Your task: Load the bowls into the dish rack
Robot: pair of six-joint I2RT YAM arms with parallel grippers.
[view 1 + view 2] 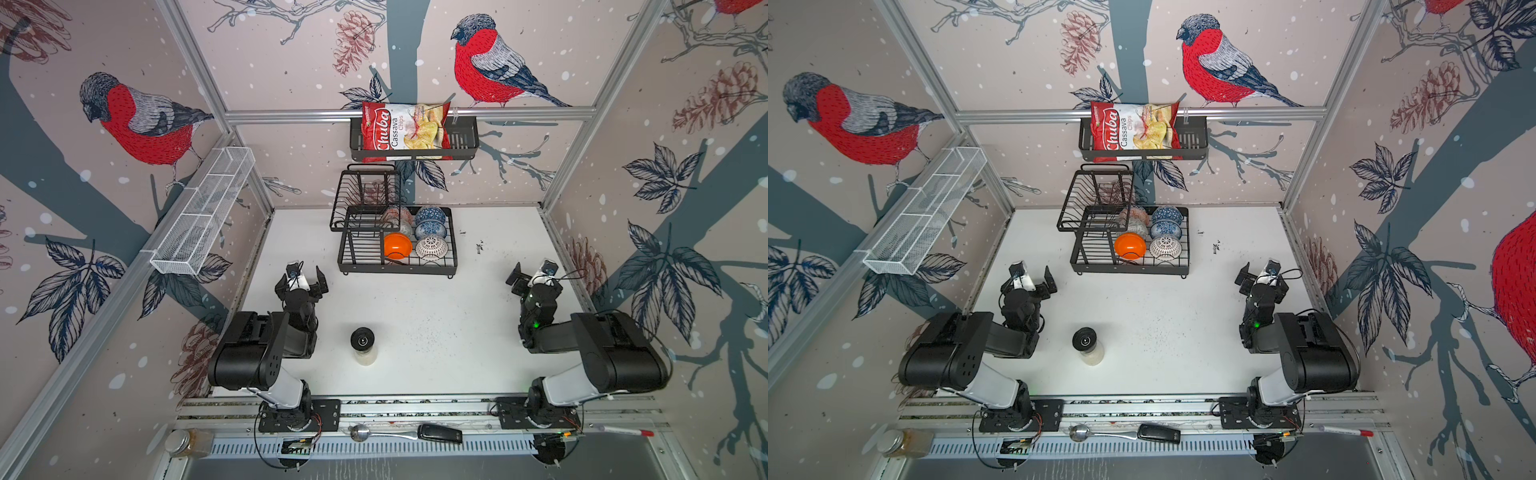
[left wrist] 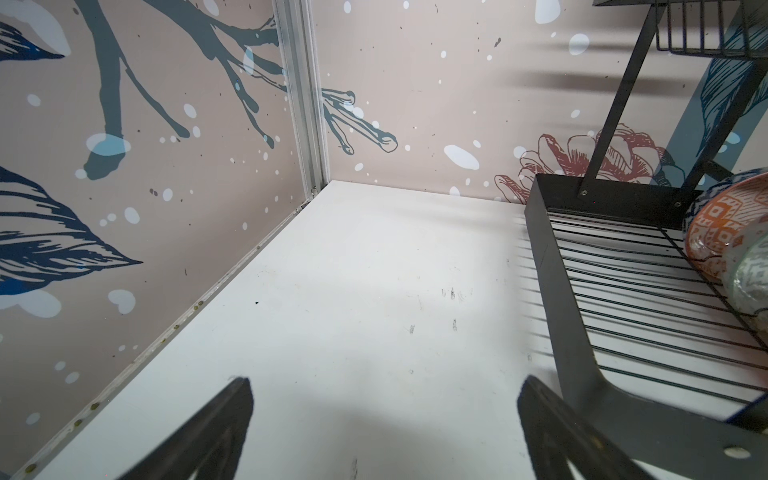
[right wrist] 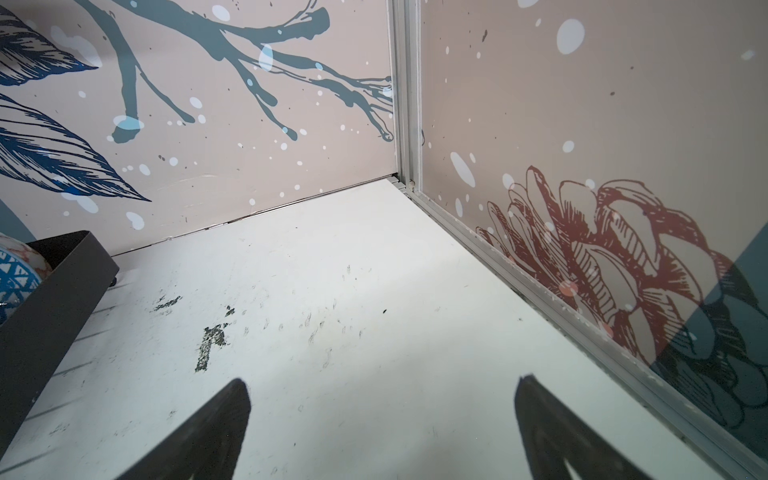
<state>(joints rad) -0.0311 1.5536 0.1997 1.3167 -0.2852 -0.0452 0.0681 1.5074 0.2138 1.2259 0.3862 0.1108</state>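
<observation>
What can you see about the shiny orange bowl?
The orange bowl is small, round and plain, with a glossy surface that could be glazed ceramic and catches a bright highlight. It lies tipped over, its rounded outside facing up and its dark opening turned down toward the front. It rests on the wires in the lower tray of the black dish rack, in the front row, just left of the white lattice bowl; whether they touch is unclear. Nothing is holding it.

Glossy orange bowl (image 1: 397,245), black rack (image 1: 453,259)

White table (image 1: 415,307) bears dish rack (image 1: 395,269) and black-lidded jar (image 1: 363,345).
</observation>
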